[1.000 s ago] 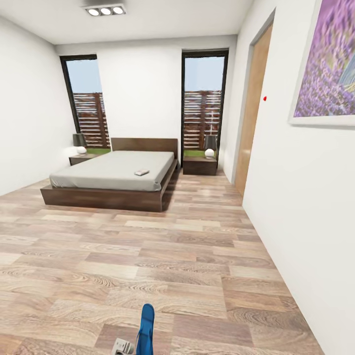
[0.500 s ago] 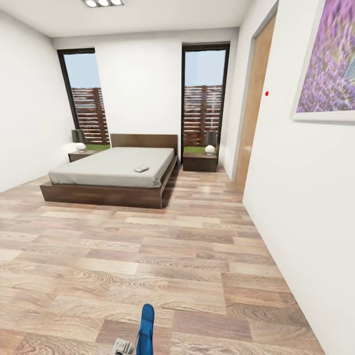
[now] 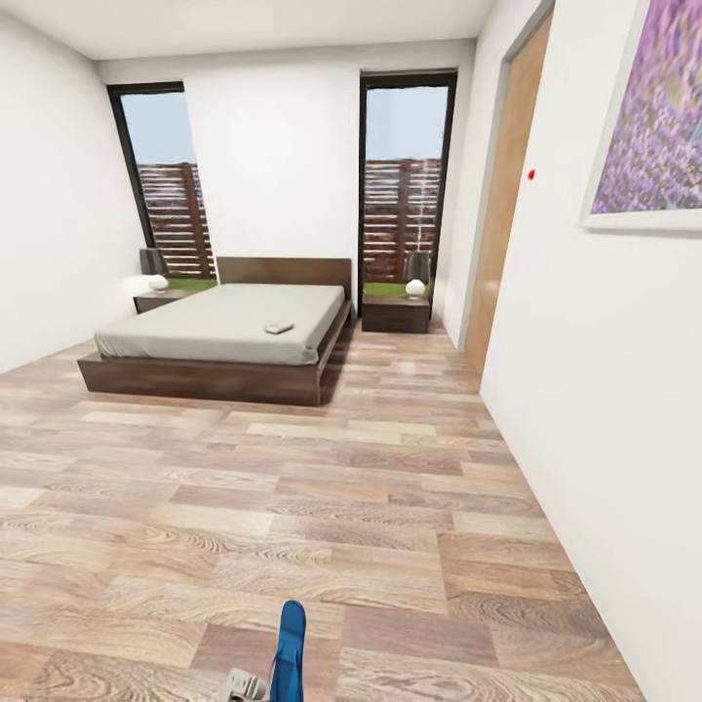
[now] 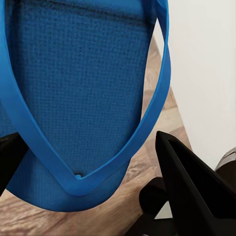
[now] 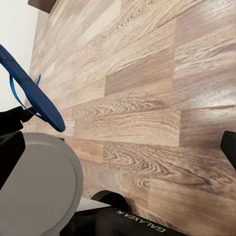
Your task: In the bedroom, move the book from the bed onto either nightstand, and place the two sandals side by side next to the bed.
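In the head view, a bedroom with a plank floor and two tall windows is seen. The bed stands at the far wall, and the book lies on its mattress near the right edge. A nightstand is set just beside the bed on the right, with a small lamp on top; a second nightstand stands on the bed's left side. A blue sandal is held upright at the bottom edge, above the left gripper.

In the left wrist view, the sandal is seen close up, sole and thong strap facing the camera, between the two dark fingers, which are closed on it.

In the right wrist view, the same sandal is seen edge-on over the floor. A dark finger of the right gripper is at the frame edge; whether that gripper is open or closed cannot be told.
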`<state>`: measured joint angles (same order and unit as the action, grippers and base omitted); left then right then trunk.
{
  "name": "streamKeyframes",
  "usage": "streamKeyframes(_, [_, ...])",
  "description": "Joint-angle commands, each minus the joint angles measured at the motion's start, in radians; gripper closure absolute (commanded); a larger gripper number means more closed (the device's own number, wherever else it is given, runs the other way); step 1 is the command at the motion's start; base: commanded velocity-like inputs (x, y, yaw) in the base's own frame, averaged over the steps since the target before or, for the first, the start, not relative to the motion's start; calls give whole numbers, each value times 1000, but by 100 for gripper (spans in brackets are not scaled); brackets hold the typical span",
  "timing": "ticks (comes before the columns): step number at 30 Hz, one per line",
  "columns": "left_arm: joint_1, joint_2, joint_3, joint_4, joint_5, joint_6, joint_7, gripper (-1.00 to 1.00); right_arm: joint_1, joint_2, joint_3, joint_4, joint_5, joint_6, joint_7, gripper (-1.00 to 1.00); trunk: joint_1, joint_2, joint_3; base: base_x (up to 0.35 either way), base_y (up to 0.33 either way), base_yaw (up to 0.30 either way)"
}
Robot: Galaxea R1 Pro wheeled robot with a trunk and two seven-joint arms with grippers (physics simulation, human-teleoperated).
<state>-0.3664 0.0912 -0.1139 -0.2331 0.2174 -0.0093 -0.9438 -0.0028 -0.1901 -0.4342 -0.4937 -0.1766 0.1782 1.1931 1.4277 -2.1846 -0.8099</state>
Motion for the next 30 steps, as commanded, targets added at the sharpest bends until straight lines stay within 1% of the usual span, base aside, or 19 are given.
streamKeyframes(1, [-1, 1, -9, 0, 7, -5, 5, 100, 0, 0, -1, 0, -4, 10, 3, -100, 0, 0, -2, 0, 0, 0])
streamKeyframes(16, [0, 1, -9, 0, 7, -5, 5, 100, 0, 2, -1, 0, -4, 10, 5, -100, 0, 0, -9, 0, 0, 0])
streamKeyframes(30, [0, 1, -9, 0, 7, -5, 5, 100, 0, 3, -1, 0, -4, 10, 5, -100, 0, 0, -31, 0, 0, 0])
